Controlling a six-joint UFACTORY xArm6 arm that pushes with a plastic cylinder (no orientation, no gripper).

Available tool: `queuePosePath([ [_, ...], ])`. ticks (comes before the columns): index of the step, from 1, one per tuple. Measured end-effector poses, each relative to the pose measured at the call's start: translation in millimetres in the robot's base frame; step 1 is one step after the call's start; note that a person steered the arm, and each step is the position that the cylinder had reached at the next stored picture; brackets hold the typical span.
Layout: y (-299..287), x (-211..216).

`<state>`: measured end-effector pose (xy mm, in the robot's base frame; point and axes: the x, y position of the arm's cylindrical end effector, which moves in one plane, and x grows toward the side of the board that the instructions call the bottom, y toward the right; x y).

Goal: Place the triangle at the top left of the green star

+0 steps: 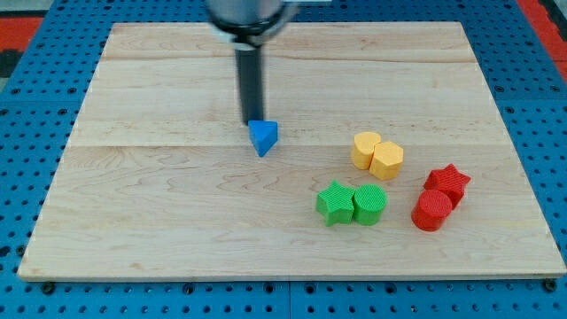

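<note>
1. My arm carries no claw, only a dark rod, so it opens on nothing and holds nothing.
2. My tip (pixel 252 121) sits on the desk (pixel 159 221), at the upper edge of the blue triangle (pixel 263 137); it looks to be touching the block, on the side toward the view's top.
3. The triangle lies left of the desk's middle, directly below my tip in the view.
4. The green star (pixel 334 203) lies toward the view's bottom right of the triangle, well apart from it.
5. A green cylinder (pixel 369 205) sits against the star's right side.
6. Two yellow blocks (pixel 376 155) stand touching each other above the green pair, to the right of the triangle.
7. A red star (pixel 447 184) and a red cylinder (pixel 431 211) touch at the view's right, the cylinder lower and slightly left.
</note>
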<state>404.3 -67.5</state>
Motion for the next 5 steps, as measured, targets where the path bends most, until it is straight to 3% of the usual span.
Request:
queuePosePath([
  [2,43,63],
  [3,13,62],
  [4,-19,27],
  [5,-6,-11],
])
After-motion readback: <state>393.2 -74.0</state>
